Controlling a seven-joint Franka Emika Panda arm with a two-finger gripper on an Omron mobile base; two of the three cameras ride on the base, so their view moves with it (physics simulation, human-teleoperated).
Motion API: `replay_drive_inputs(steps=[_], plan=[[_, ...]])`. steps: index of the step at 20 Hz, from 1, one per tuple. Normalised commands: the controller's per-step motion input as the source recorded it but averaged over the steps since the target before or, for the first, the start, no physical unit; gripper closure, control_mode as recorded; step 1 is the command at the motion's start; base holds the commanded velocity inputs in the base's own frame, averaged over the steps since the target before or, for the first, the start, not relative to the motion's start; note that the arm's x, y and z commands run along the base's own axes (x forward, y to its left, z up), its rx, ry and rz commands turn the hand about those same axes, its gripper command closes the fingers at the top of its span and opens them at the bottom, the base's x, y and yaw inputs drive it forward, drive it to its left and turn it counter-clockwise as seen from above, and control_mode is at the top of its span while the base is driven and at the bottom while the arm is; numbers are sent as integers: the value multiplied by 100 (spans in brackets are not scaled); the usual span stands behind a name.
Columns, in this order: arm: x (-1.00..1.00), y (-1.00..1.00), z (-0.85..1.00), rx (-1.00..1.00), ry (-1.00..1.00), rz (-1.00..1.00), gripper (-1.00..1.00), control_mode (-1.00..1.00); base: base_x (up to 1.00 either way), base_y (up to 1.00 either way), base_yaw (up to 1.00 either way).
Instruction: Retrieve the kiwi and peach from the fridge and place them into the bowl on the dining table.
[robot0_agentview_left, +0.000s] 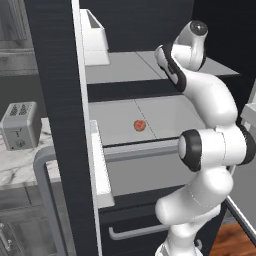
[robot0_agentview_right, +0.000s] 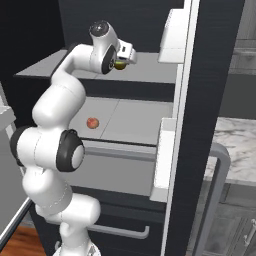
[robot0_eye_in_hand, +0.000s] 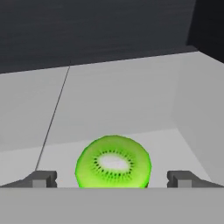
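The fridge (robot0_agentview_left: 55, 100) stands open, its black doors swung out to either side of the arm and grey shelves showing inside. On the upper shelf (robot0_agentview_right: 150, 70) lies the kiwi (robot0_eye_in_hand: 113, 162), seen in the hand view as a cut face of bright green flesh with a pale centre ringed by dark seeds; in the right base view it is a small olive-green shape (robot0_agentview_right: 119, 64) right at the hand. The gripper (robot0_eye_in_hand: 113, 178) reaches in over this shelf with its jaws spread wide, one dark fingertip (robot0_eye_in_hand: 41, 178) to each side of the kiwi and clear of it, so nothing is gripped. The peach (robot0_agentview_left: 139, 125) rests alone on the lower shelf (robot0_agentview_left: 165, 117), a small orange-red ball near the middle, well apart from the kiwi above. Two white bins hang one above the other on the inside of the left door, and two more on the right door; what they hold cannot be told. Below the shelves is a drawer with a grey bar handle (robot0_agentview_left: 137, 231). To the left of the fridge a toaster (robot0_agentview_left: 20, 125) sits on a marble counter (robot0_agentview_left: 20, 167).
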Motion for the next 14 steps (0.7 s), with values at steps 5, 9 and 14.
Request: replay_drive_inputs(steps=[5,9,14], plan=[[1,-4,-4,0,4,0,-100,-100,0,0,0],[5,0,-13,0,4,0,-100,-100,0,0,0],[30,0,-24,0,0,0,-100,-100,0,0,0]])
